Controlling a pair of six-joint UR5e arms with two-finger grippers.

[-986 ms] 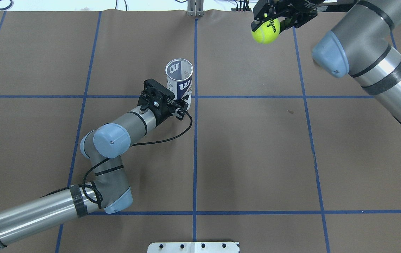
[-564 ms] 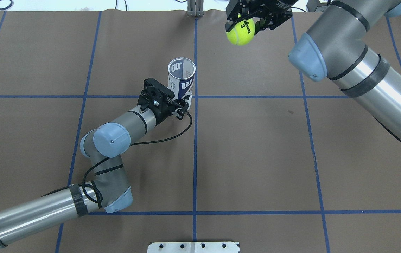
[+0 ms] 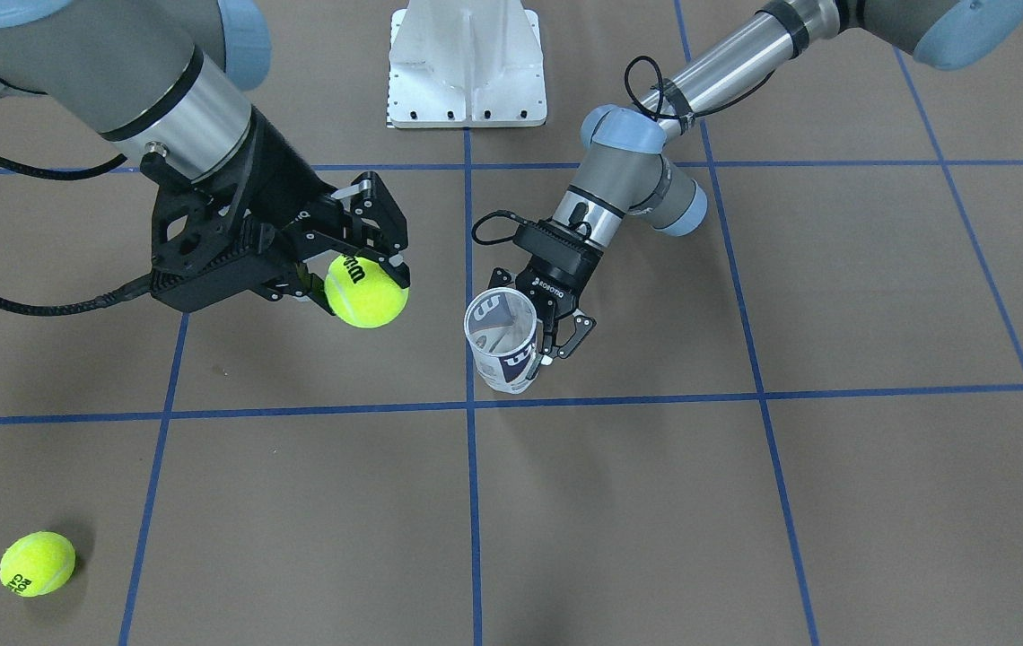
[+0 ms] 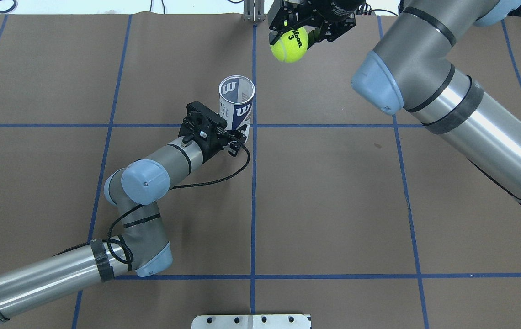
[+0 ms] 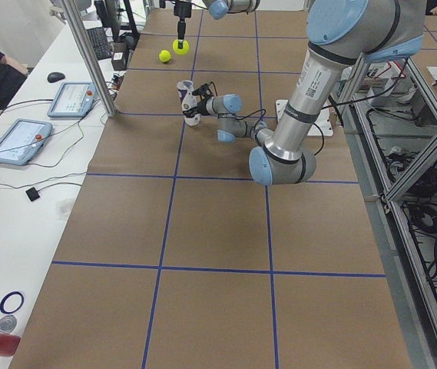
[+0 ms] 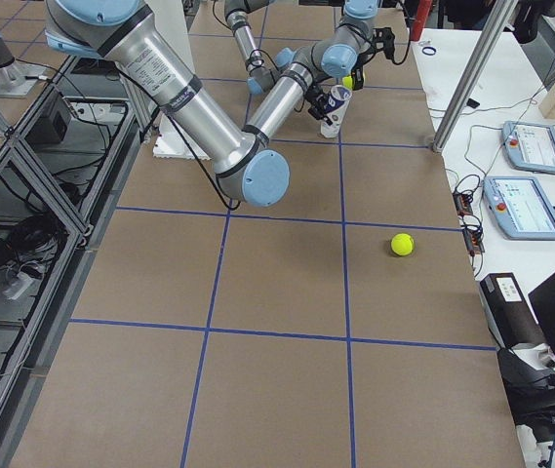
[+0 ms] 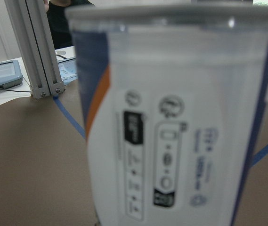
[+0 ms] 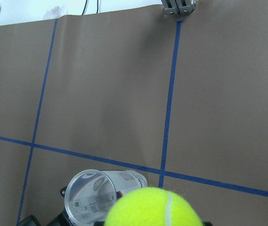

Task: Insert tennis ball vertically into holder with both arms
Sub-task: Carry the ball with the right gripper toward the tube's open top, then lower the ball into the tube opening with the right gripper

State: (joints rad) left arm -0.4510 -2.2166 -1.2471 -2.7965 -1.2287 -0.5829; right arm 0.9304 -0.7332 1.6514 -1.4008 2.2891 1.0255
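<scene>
Ball neared holder, brown table (blue-taped) — tablets

Your left arm: silver tube, grey joints, light-blue caps, black bands, thin looped cable | right arm: same finish, thick braided cable | left gripper: black, white ROBOTIQ lettering | right gripper: black, ribbed

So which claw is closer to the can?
Left. The left claw grips the can; the right claw, holding a ball, is off to one side, apart from it.
</scene>
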